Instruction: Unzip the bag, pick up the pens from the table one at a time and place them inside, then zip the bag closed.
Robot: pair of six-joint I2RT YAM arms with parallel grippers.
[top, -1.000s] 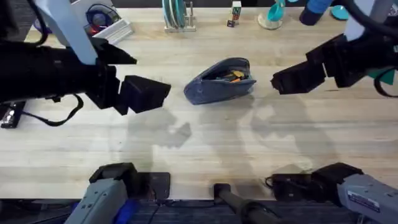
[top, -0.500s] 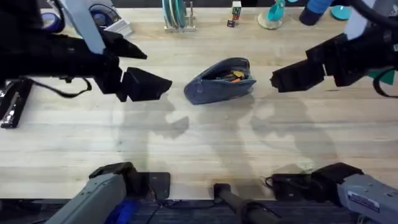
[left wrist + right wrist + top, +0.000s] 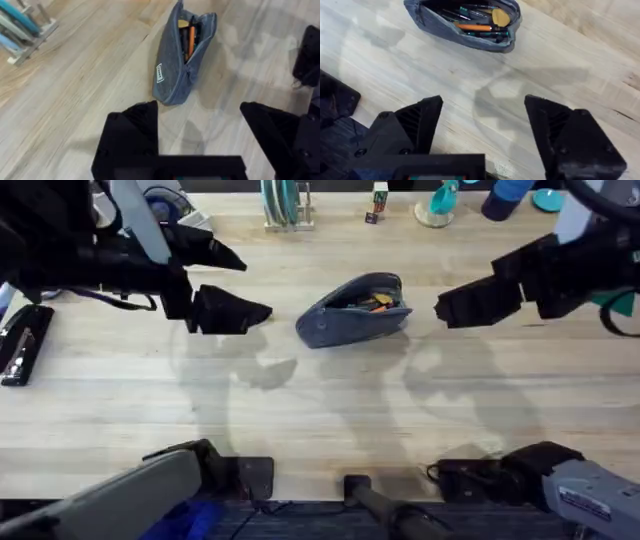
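Meanwhile, the bag (image 3: 355, 310) lay near the middle of the table (image 3: 320, 410), its zipper undone and the pens (image 3: 475, 27) inside it. The left gripper (image 3: 235, 310) hovered to its left and the right gripper (image 3: 450, 308) to its right, both clear of the bag, each with fingers spread apart and holding nothing.

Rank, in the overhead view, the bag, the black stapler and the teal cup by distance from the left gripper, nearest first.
From the left gripper, in the overhead view:
1. The bag, just to its right near mid-table, lying unzipped with pens inside.
2. The black stapler, at the table's left edge.
3. The teal cup, at the far edge, right of centre.
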